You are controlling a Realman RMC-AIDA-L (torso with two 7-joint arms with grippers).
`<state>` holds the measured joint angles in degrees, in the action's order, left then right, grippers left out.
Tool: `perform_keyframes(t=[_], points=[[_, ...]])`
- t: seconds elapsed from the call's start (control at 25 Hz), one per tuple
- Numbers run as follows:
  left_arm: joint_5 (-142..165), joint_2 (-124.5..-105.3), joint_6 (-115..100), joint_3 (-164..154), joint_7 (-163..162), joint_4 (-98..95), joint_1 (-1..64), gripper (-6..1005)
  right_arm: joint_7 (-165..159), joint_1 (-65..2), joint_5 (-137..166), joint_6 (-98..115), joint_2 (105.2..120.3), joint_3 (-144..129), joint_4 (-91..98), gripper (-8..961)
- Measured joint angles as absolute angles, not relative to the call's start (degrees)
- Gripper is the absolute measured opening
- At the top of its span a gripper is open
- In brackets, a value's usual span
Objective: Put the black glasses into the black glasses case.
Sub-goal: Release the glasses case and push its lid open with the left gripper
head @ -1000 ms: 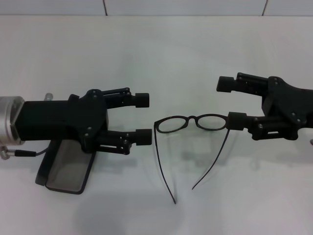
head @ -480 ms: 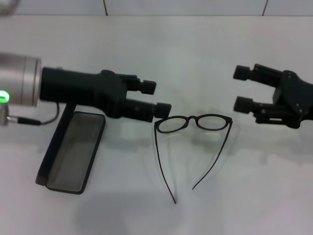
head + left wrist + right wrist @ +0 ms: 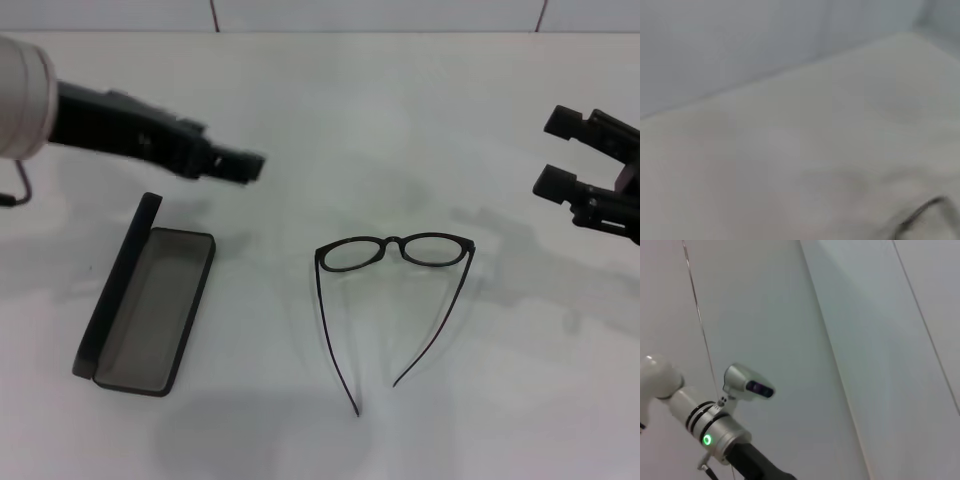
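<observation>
Black glasses [image 3: 398, 262] lie on the smooth white table [image 3: 330, 120] near its centre, thin frame w/ two rounded oval clear lenses, lenses toward the far side, long slender temple arms unfolded and curving back toward the near edge, tips converging. To the robot's left, well apart from them, the black glasses case [image 3: 145, 303] sits open: flat rectangular shell, rounded corners, grey lining showing in the tray, nothing inside it; lid stands up along the left side. No lettering legible on it. Farther back, the left gripper [image 3: 232, 164] hangs above the table beyond the case, pointing toward the centre; its state, open or closed, cannot be told. At the right edge the right gripper [image 3: 567, 152] is held clear of the glasses, its two dark fingers [image 3: 556, 183] spread apart, holding nothing. Left wrist view gives pale tabletop and the wall behind it, w/ a dark sliver, prob. the frame, in a corner. Right wrist view shows the left arm's silver wrist w/ a green light [image 3: 706, 440] against a pale panelled wall [image 3: 850, 315].
</observation>
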<state>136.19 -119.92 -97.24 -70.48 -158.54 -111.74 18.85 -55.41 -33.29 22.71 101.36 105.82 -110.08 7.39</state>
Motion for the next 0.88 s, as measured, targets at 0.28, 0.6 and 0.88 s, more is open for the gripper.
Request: perform_keyframes(t=[0.28,0.6,0.88], points=[[166.2,-120.06,-95.9,-92.9,-172.2,-114.0,17.6,785,-55.1,-34.2,22.6,100.9,105.64,-109.9,7.4,878],[164.8,-120.15,-94.0,-91.8,-172.4,-112.1,14.4,762,-54.4,-34.5,22.6,99.6,106.02,-109.9,8.2,877],[163.7,-119.74,-92.6,-90.2,-172.3,-108.2,13.8,751,-54.4,-34.4,22.6,99.1,106.30,-109.9,8.1,876]])
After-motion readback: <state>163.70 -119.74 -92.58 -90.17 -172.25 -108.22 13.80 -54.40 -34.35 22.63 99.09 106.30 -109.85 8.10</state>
